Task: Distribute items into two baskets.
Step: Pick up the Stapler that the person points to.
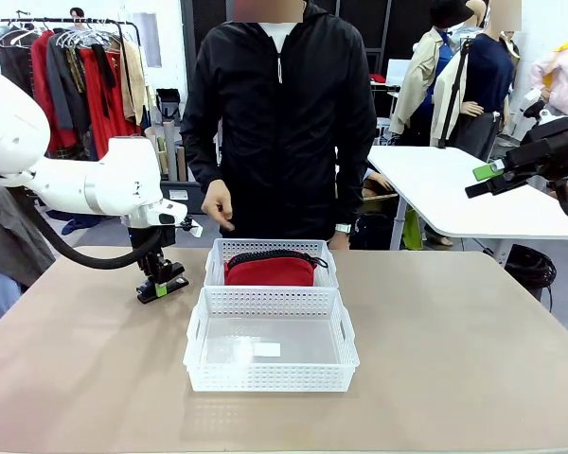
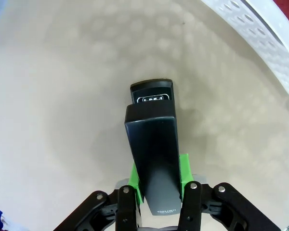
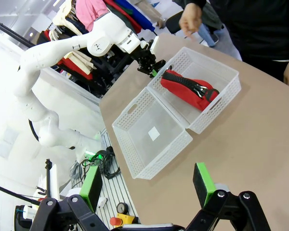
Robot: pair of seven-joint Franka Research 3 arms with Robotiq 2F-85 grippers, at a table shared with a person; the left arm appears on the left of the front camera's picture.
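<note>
"So, which step are you on?"

"Grasp looks made, I'd say. Nearest me the near basket [image 1: 270, 376], white lattice plastic with a clear smooth bottom, sits empty. Left of it, my left gripper [image 2: 159, 174] pinches the stapler [image 2: 153, 144], a smooth black slab low at the table [image 1: 454, 331]."

"And next?"

"A lift over the flared rim, then release. Beyond, the soft red pouch [image 1: 270, 271] only partly fills the far basket [image 1: 229, 253]. At the far right my right gripper [image 3: 148, 185] hangs spread, empty."
</note>
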